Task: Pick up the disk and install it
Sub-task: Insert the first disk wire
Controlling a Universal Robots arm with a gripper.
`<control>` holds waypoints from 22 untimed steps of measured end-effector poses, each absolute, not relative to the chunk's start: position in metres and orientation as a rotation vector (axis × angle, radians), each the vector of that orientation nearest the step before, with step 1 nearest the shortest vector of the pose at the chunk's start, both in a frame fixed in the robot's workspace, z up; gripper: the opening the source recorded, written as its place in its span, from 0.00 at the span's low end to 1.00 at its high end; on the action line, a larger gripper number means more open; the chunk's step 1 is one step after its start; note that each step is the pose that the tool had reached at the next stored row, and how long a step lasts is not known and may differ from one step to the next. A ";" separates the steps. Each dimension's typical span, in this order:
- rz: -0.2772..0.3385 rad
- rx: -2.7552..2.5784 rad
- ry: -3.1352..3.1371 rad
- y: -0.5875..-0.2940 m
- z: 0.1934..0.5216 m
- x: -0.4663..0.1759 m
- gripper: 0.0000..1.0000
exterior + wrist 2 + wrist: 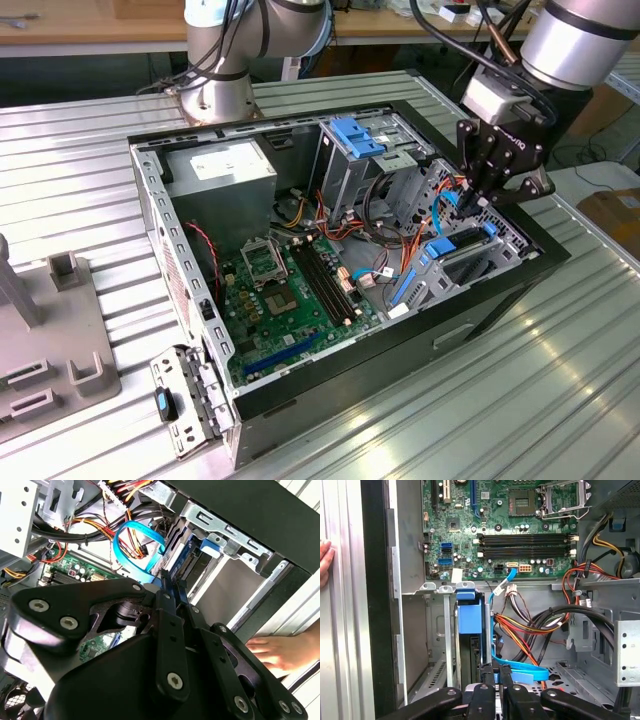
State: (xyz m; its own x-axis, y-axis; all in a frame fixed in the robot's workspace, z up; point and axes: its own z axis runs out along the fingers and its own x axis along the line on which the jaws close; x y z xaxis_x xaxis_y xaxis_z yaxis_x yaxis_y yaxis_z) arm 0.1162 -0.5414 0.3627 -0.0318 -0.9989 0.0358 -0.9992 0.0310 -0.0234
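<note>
The disk (pixel 455 245), dark grey in a bright blue carrier, stands on edge in the silver bay at the front of the open computer case (pixel 500 290). In both wrist views its blue carrier (pixel 469 615) (pixel 182 555) sits between the bay's metal rails. My gripper (pixel 478 200) hangs just above the disk's upper end. Its black fingers are drawn together (pixel 496 672) (pixel 172 587), tips at the disk's edge beside a blue flat cable (pixel 520 667). Something thin is most likely clamped between them.
Bundles of orange, red and black wires (pixel 535 625) crowd the space beside the bay. A person's hand (pixel 280 652) (pixel 324 560) rests at the case's outer side. The motherboard (pixel 290 290) lies on the case floor, and a drive cage with a blue bracket (pixel 355 135) stands at the back. A grey fixture (pixel 50 340) sits on the exterior view's left.
</note>
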 end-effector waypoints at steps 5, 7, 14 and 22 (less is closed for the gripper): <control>0.071 2.177 -2.246 -0.541 0.362 0.114 0.16; 0.071 2.177 -2.246 -0.541 0.362 0.113 0.16; 0.071 2.177 -2.246 -0.545 0.362 0.113 0.16; 0.072 2.176 -2.245 -0.546 0.362 0.113 0.16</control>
State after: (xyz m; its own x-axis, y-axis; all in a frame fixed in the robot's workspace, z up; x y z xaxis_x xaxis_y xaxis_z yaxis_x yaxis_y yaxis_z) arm 0.1125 -0.5455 0.3619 -0.0316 -0.9986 0.0419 -0.9993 0.0306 -0.0236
